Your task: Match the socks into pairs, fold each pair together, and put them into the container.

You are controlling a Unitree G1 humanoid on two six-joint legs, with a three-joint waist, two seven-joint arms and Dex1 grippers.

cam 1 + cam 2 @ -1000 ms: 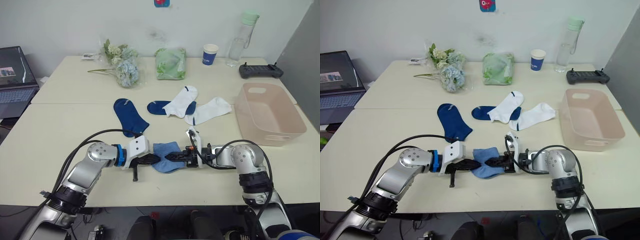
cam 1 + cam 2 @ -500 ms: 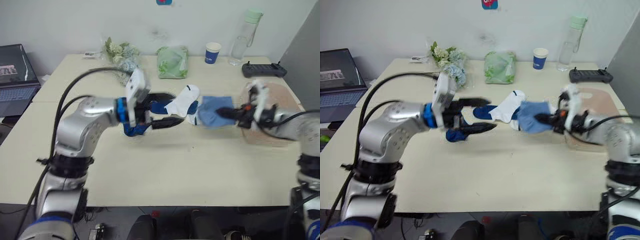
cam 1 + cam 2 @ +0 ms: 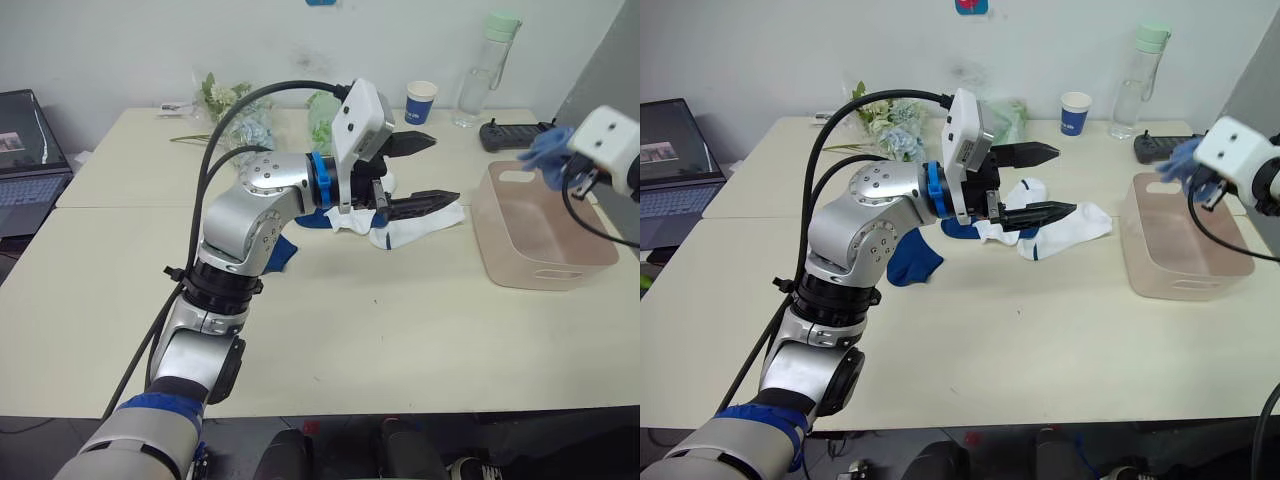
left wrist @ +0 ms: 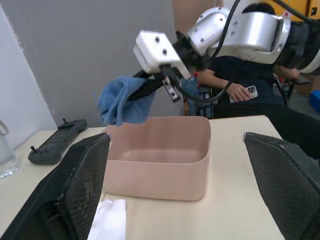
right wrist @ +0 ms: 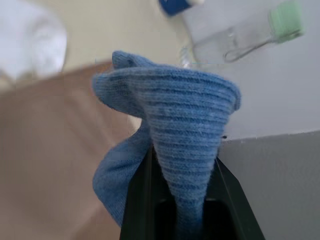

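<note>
Container [image 3: 536, 235] as landmark | right end effector [image 4: 150, 89] clenched on light blue sock pair [image 4: 121, 103], held above container's far rim, likely for dropping in | left end effector [image 3: 415, 172] spread, empty, over white socks [image 3: 418, 220] beside container, likely next pick

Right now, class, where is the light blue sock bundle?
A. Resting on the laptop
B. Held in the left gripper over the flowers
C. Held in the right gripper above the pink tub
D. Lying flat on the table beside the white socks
C: the right gripper is shut on the light blue sock bundle, which hangs above the pink tub.
</note>
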